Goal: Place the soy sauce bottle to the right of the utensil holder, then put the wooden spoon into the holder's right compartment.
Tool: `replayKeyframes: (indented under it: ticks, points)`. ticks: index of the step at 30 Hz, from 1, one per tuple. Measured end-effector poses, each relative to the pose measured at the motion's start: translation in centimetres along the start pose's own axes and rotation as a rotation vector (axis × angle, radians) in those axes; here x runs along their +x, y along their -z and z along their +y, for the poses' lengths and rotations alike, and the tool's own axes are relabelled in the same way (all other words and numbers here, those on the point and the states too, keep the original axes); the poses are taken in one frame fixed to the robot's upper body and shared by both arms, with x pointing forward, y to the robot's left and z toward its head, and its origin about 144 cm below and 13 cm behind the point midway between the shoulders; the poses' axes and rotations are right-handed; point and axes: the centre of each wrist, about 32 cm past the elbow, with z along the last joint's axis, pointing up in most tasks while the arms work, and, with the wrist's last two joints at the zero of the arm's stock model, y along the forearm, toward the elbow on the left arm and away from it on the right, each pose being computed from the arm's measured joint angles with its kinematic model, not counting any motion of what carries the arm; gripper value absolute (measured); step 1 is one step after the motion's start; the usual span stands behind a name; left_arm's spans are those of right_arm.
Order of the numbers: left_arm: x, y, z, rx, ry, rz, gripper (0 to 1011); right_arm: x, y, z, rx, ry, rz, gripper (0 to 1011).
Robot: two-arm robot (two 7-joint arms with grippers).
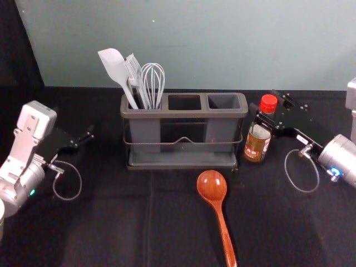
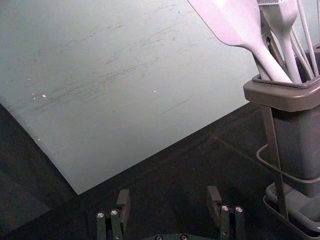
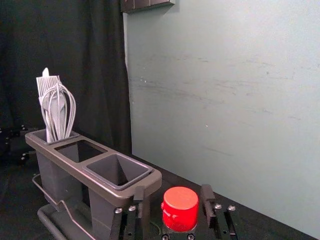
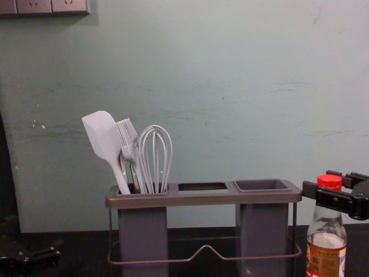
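1. Nearest the camera in the head view lies the spoon (image 1: pixel 212 186), flat on the table (image 1: pixel 111 222) before the holder (image 1: pixel 183 162). Its bowl is toward the holder, right of the holder's middle; its handle runs toward the camera and off the lower edge.
2. Just beside the holder, on its right, the bottle (image 1: pixel 257 146) stands with its red cap (image 1: pixel 268 103) up. Its label faces the chest camera, and clear glass shows above it.
3. Around the bottle's top is the right gripper (image 1: pixel 265 105). The right wrist view has its fingers parted, one on either side of the cap, with a gap between the cap and the finger on the holder's side; it is not clamped. That finger comes close to the holder's rim; whether they touch, I cannot tell.
4. Well apart from the holder, on its left, hangs the left gripper (image 1: pixel 75 125). In the left wrist view its fingers are spread wide with nothing between them.
5. The holder's left compartment has the spatula (image 1: pixel 114 65), brush (image 1: pixel 133 68) and whisk (image 1: pixel 153 78), heads up; the spatula leans left. The middle and right compartments are beside it.
6. Behind everything rises a pale wall (image 1: pixel 222 44).
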Motion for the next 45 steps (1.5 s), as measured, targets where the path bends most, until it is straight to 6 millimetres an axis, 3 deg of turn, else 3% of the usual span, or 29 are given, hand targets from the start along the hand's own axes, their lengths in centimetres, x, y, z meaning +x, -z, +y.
replayKeyframes:
  ticks: [9,12,30,45]
  points:
    - [0.0,0.0,0.0,0.000,0.000,0.000,1005,-0.2,-0.2,-0.3,0.011,0.007,0.000,961]
    - [0.0,0.0,0.0,0.000,0.000,0.000,1005,-0.2,-0.3,-0.3,0.013,0.009,-0.001,1002]
    - [0.0,0.0,0.0,0.000,0.000,0.000,1005,-1.6,-2.8,-2.1,0.012,0.021,-0.053,1004]
    - [0.0,0.0,0.0,0.000,0.000,0.000,1005,-4.5,-6.4,-5.6,-0.084,0.024,-0.108,1004]
